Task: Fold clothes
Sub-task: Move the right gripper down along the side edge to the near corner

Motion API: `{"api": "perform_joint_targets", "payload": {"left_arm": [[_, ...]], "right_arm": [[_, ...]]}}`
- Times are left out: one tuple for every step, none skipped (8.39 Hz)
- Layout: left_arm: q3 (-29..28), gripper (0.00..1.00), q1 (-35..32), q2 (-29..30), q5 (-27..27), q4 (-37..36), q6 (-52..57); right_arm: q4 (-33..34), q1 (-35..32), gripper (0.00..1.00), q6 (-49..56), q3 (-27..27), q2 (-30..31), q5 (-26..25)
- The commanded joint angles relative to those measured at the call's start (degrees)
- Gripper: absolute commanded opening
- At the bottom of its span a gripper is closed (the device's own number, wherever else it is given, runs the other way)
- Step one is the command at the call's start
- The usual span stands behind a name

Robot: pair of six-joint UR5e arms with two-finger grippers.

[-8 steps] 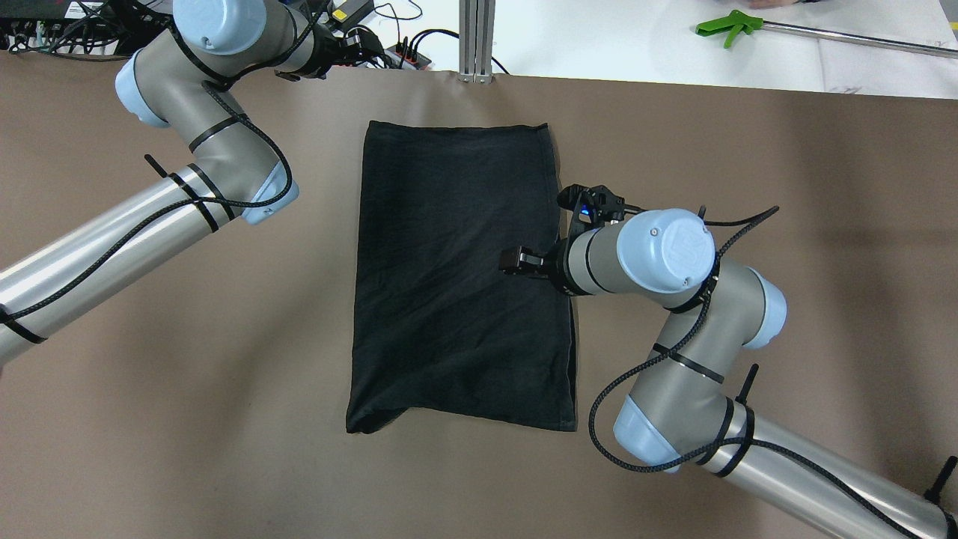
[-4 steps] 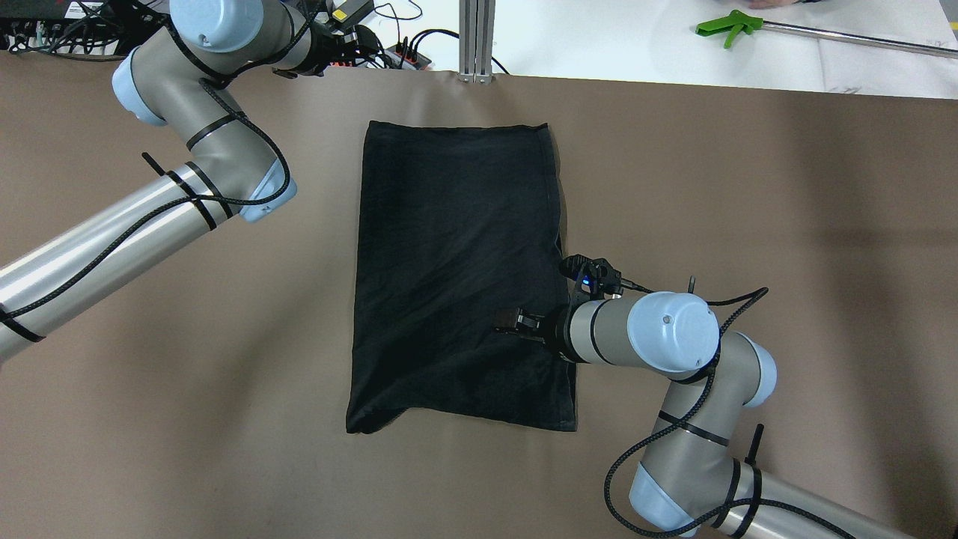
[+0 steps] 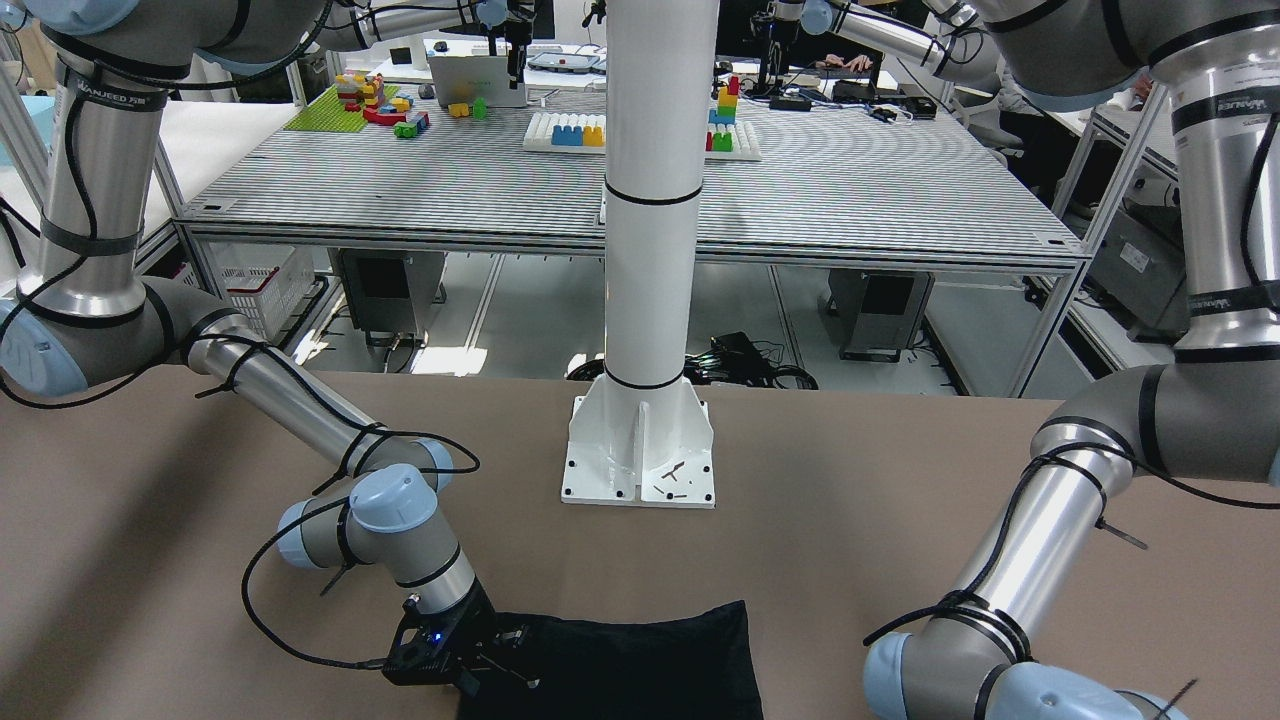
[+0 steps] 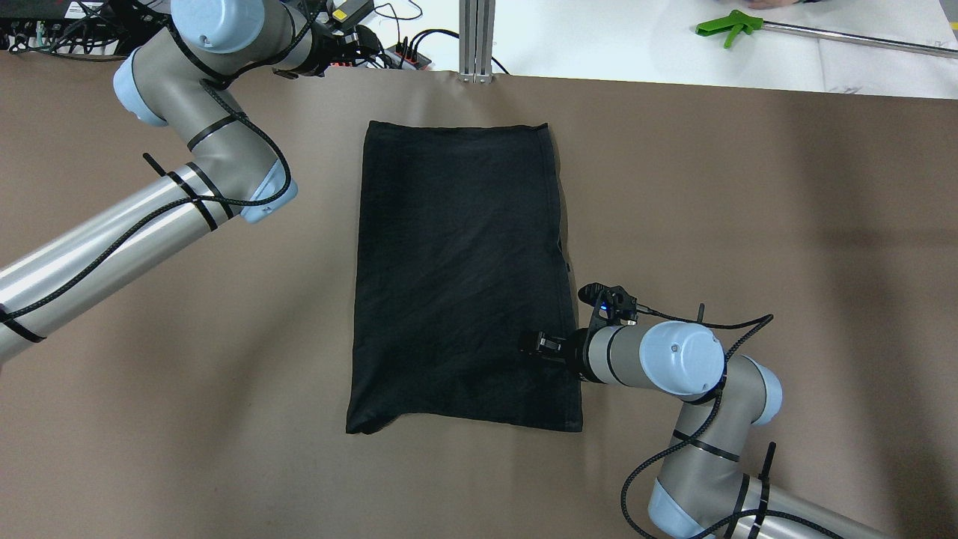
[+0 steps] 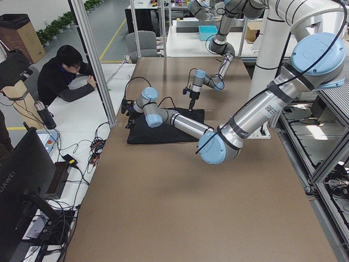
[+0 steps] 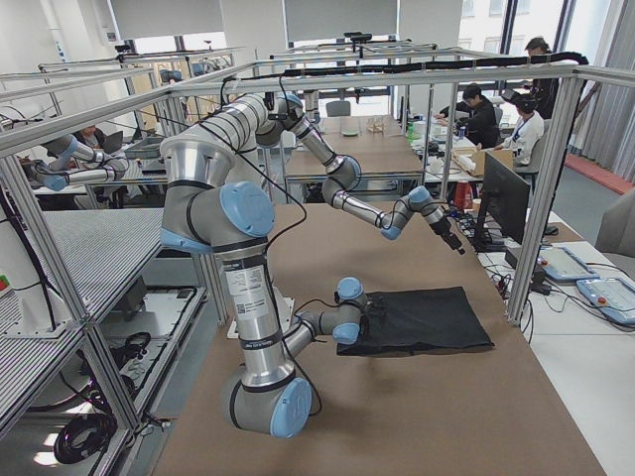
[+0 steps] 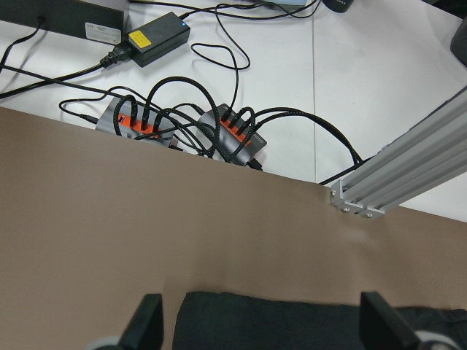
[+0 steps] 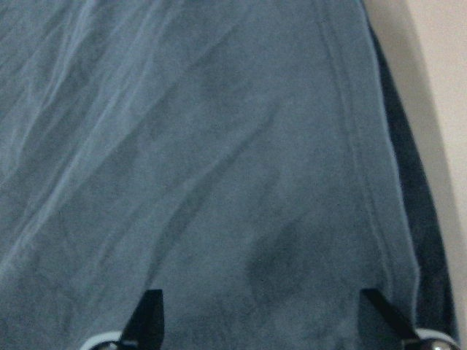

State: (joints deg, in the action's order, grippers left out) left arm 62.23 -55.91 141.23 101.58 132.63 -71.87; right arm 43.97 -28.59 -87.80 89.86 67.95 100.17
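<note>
The clothes (image 4: 460, 277) are one black garment lying flat as a tall rectangle in the middle of the brown table, also seen in the front view (image 3: 640, 660). My right gripper (image 4: 535, 343) hovers low over its near right part, just inside the hemmed right edge. It is open, and the right wrist view shows both fingertips (image 8: 149, 313) wide apart above the fabric. My left gripper (image 7: 264, 328) is open too, held above the table's far edge near the garment's far left corner, with nothing between its fingers.
The white pillar base (image 3: 640, 450) stands near the cloth's near edge. An aluminium post (image 4: 477, 37) and power strips with cables (image 7: 182, 127) sit past the far edge. A green tool (image 4: 730, 28) lies far right. A person (image 5: 65, 76) sits at a side desk.
My right gripper has travelled along the garment's right side toward the near edge, then shifted slightly outward. The left arm has hardly moved and the cloth lies as before.
</note>
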Motion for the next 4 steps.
{"api": "perform_joint_targets", "payload": {"left_arm": [[0.0, 0.95, 0.1, 0.0, -0.1, 0.0, 0.0], [0.0, 0.95, 0.1, 0.0, -0.1, 0.0, 0.0], [0.0, 0.95, 0.1, 0.0, -0.1, 0.0, 0.0], [0.0, 0.95, 0.0, 0.0, -0.1, 0.0, 0.0]], "right_arm": [[-2.2, -0.4, 0.94, -0.7, 1.0, 0.4, 0.5], [0.5, -0.9, 0.94, -0.7, 4.1, 0.4, 0.6], [5.3, -0.9, 0.94, -0.7, 8.1, 0.5, 0.7], [8.1, -0.7, 0.94, -0.7, 10.1, 0.5, 0.6]]}}
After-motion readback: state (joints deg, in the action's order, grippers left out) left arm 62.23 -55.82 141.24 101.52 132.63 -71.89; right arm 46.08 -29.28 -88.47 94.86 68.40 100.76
